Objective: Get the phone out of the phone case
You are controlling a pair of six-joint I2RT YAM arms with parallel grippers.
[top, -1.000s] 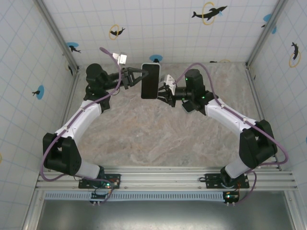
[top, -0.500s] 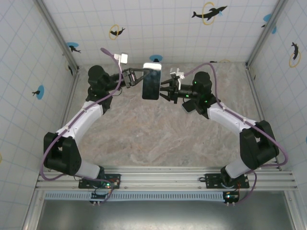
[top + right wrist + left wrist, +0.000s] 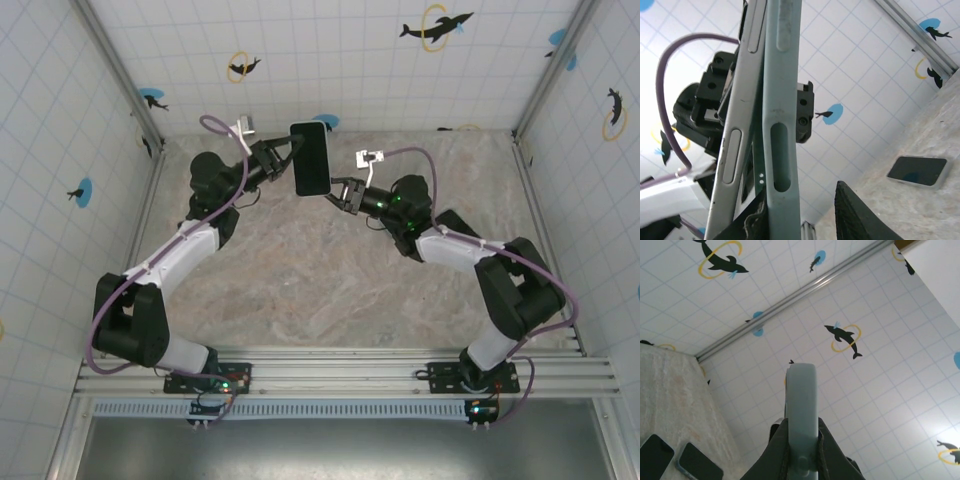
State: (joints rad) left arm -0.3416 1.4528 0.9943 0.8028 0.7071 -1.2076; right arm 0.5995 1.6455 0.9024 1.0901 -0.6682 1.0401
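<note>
My left gripper (image 3: 287,160) is shut on the phone case (image 3: 312,158), holding it up in the air near the back wall with the dark phone screen facing the top camera. In the left wrist view the pale blue case edge (image 3: 801,400) is clamped between my left gripper's (image 3: 801,427) jaws. My right gripper (image 3: 341,191) is at the case's lower right corner. In the right wrist view the case's slotted side (image 3: 782,115) stands slightly apart from the phone's silver edge (image 3: 740,130). The case rests against one finger (image 3: 754,220) of my right gripper (image 3: 800,200), with a gap to the other.
Two dark phones (image 3: 655,457) (image 3: 699,468) lie on the marbled table near the corner. Another phone (image 3: 917,171) in a light case lies flat on the table. Tiled walls with dolphin stickers close in the back and both sides.
The left arm has carried the phone and case a little back and left. The right arm has swung in and dropped its gripper toward the case's lower right corner.
</note>
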